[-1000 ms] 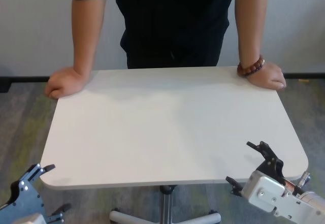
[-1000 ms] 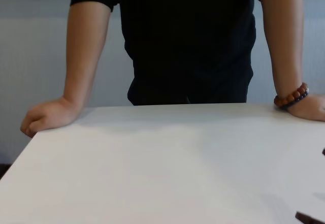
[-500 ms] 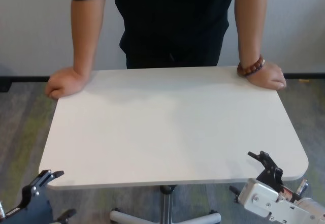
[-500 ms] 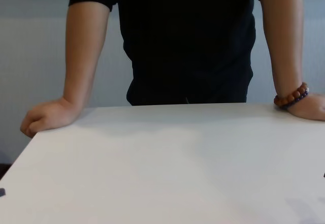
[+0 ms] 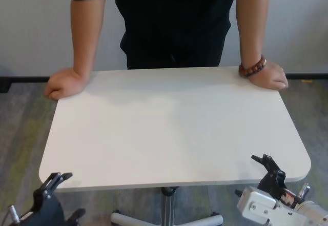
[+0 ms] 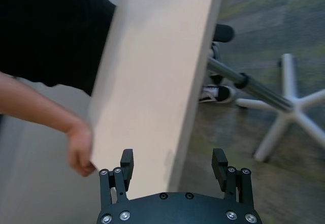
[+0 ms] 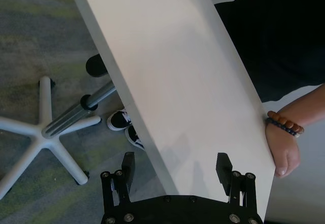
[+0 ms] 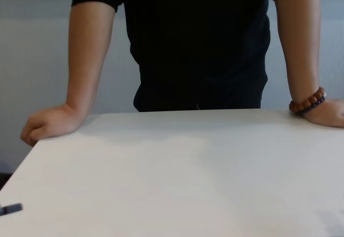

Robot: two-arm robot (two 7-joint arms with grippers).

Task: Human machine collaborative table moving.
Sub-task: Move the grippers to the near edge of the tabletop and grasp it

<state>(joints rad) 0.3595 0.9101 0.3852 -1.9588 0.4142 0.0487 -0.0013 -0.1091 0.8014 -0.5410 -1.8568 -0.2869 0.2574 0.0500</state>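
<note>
With the left gripper point(image 5: 57, 195) and right gripper point(image 5: 256, 176) gaping empty at the table's point(image 5: 174, 128) near edge, the person's point(image 5: 174, 21) sudden shove could spoil both grasps.

Grey-green carpet point(image 5: 20, 128) covers the floor below a pale wall point(image 5: 36, 26) with dark baseboard point(image 5: 25, 80).

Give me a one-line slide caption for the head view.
Person grips the table's far corners; both open end effectors, left and right, approach its near edge.

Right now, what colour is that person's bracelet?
The bracelet has brown and dark beads; right wrist view shows it best.
</note>
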